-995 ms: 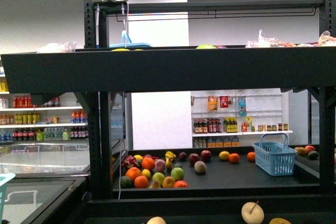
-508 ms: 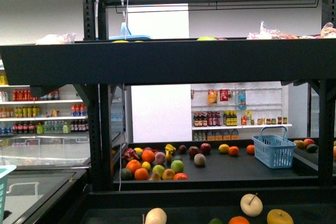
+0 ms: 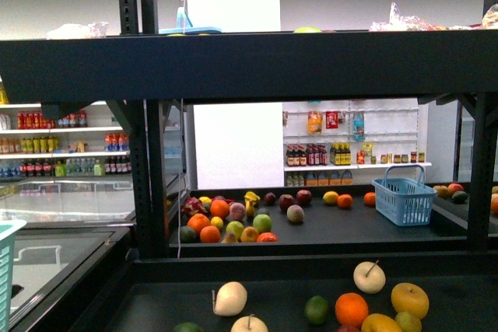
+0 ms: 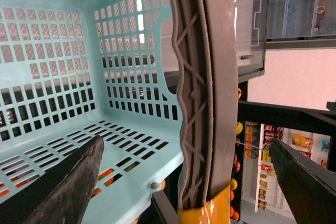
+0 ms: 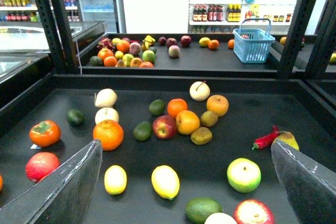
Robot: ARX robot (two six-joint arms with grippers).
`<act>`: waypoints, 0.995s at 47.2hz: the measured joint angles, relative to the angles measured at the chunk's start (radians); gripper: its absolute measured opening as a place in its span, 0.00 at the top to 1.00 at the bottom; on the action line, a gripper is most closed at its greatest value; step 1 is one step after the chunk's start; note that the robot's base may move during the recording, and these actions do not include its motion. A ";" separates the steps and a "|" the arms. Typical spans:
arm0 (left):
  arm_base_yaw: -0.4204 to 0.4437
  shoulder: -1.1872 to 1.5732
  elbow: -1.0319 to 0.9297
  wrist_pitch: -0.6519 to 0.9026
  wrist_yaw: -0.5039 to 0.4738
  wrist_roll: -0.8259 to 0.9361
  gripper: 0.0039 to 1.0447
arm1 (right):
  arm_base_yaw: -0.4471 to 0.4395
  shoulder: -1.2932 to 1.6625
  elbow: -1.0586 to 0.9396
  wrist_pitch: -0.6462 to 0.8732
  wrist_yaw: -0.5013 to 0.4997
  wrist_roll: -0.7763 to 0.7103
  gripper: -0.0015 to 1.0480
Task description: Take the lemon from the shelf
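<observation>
In the right wrist view a lemon [image 5: 165,181], pale yellow and oval with a pointed tip, lies on the dark tray [image 5: 247,114] of the black shelf [image 3: 233,64]. A second, similar yellow oval fruit [image 5: 115,179] lies beside it. My right gripper [image 5: 184,150] hangs open above the tray, its fingers wide apart and nothing between them; the lemon sits below the gap. My left gripper [image 4: 186,141] is open, its fingers standing either side of the grey-brown handle [image 4: 202,103] of a teal basket [image 4: 63,77]. Neither arm shows in the front view.
Around the lemon lie an orange [image 5: 108,134], a red apple [image 5: 165,126], a green apple [image 5: 243,174], an avocado [image 5: 203,209] and a red chili [image 5: 266,138]. Black uprights [image 5: 55,22] flank the tray. A blue basket [image 5: 253,45] and more fruit sit on the far tray.
The front view has dropped lower: the rack's upper tier has risen in the picture, and more fruit on the near tray has come into sight at the bottom.
</observation>
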 joint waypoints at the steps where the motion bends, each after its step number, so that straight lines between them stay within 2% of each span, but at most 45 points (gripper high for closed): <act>1: 0.000 0.018 0.017 -0.002 -0.002 0.000 0.07 | 0.000 0.000 0.000 0.000 0.000 0.000 0.07; 14: -0.010 0.139 0.130 0.002 -0.031 0.003 0.07 | 0.000 0.000 0.000 0.000 0.000 0.000 0.07; 27: -0.023 0.172 0.146 0.020 -0.059 0.022 0.47 | 0.000 0.000 0.000 0.000 0.000 0.000 0.07; 33: -0.023 0.172 0.150 0.021 -0.074 0.043 0.68 | 0.000 0.000 0.000 0.000 0.000 0.000 0.07; 36: -0.023 0.164 0.149 0.035 -0.096 0.060 0.82 | 0.000 0.000 0.000 0.000 0.000 0.000 0.07; 38: -0.025 0.157 0.144 0.043 -0.097 0.091 0.85 | 0.000 0.000 0.000 0.000 0.000 0.000 0.07; 47: -0.058 0.073 0.111 0.043 -0.043 0.318 0.85 | 0.000 0.000 0.000 0.000 0.000 0.000 0.07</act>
